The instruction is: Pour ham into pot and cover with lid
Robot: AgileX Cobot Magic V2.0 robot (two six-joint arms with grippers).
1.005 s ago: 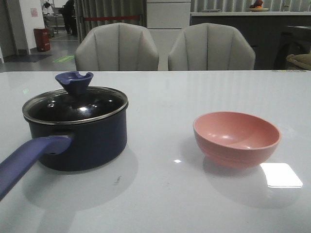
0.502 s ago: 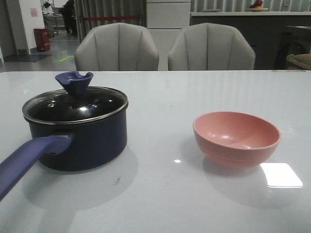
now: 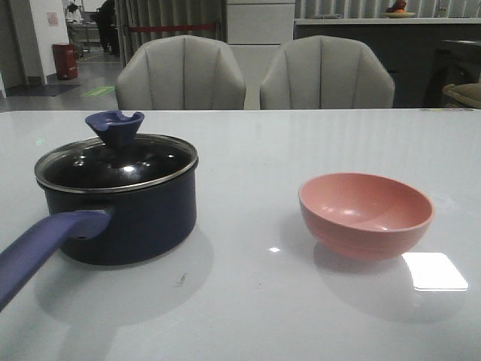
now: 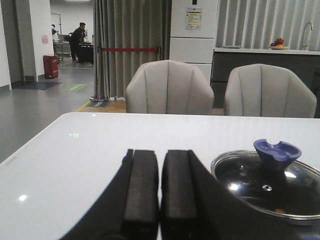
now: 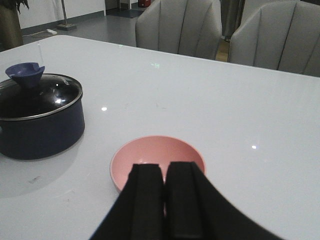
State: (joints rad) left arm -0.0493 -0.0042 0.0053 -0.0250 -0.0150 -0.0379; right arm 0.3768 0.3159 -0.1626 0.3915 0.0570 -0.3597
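The left gripper (image 4: 160,200) has its fingers pressed together, holding nothing; the pot (image 3: 120,207) sits just beyond it and to its right, with the lid (image 4: 267,182) seated on the rim and the blue knob (image 4: 276,152) upright. A small orange speck shows through the glass near the lid's edge, perhaps ham; I cannot tell. The right gripper (image 5: 165,200) is likewise pressed together and empty, hovering at the near edge of the pink bowl (image 5: 157,160). The pot's handle (image 3: 45,244) points toward the robot.

Front view faces the table (image 3: 248,150); wrist views look across it.
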